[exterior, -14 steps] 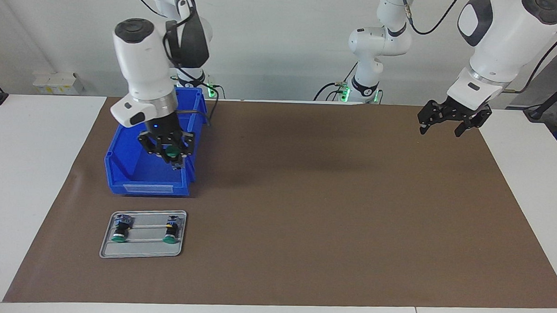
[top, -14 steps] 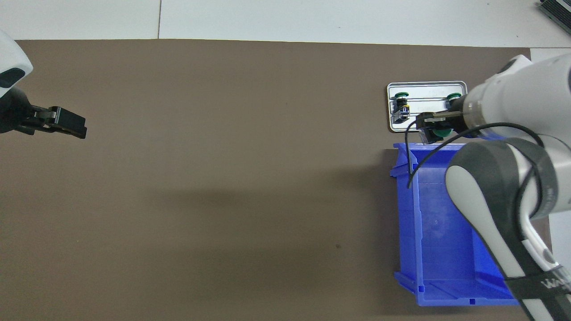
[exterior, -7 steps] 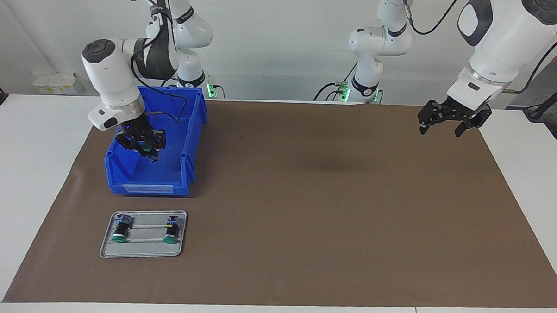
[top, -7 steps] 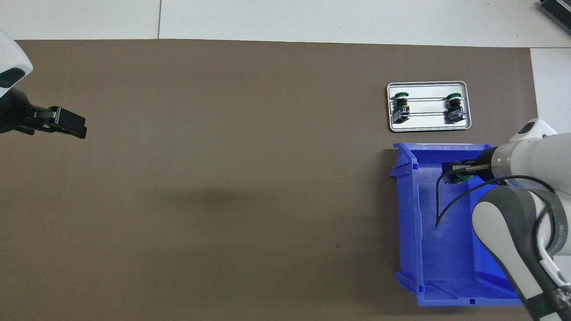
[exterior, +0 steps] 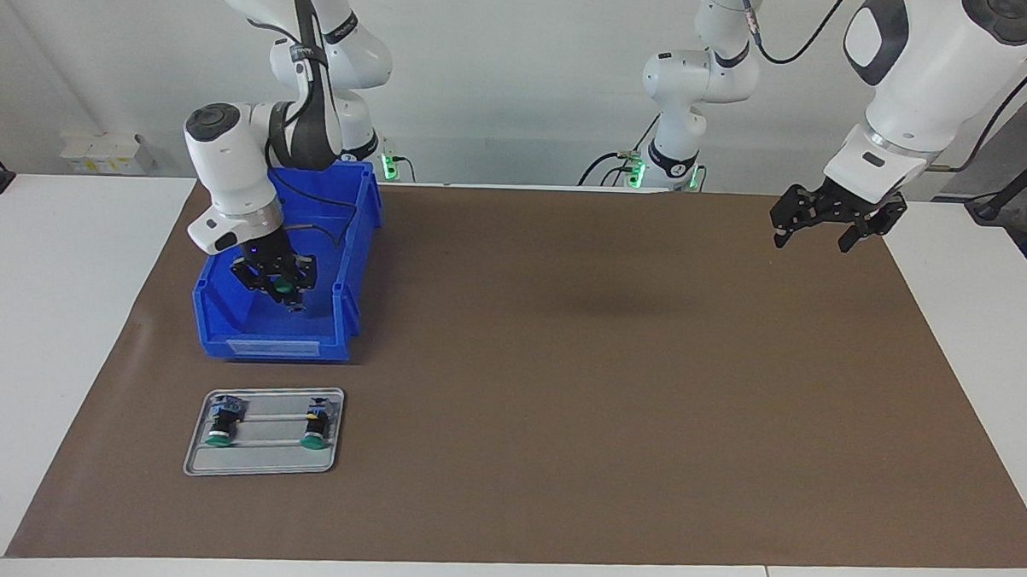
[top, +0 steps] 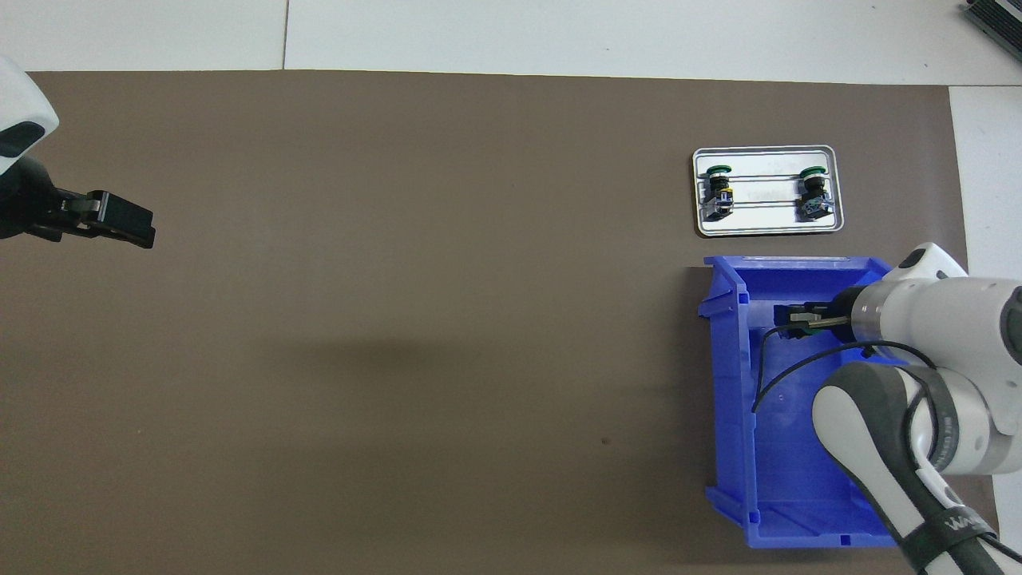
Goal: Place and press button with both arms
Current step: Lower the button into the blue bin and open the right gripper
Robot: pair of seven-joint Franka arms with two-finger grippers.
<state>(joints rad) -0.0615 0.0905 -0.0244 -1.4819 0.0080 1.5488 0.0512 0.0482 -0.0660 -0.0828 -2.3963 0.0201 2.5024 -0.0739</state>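
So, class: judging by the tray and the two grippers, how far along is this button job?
Still to do: two buttons lie on the tray. In hand: the right gripper holds a third button over the blue bin. Left: placing the held button in the bin, then the tray's two; the left gripper waits.

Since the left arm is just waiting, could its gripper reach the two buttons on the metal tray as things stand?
Probably not easily: the left gripper hangs over the table's other end, though nothing covers the buttons on the tray.

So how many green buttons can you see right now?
3. Two lie on the metal tray: one button toward its right-arm end, the other beside it. The third is in the right gripper over the blue bin, whose walls may hide more.
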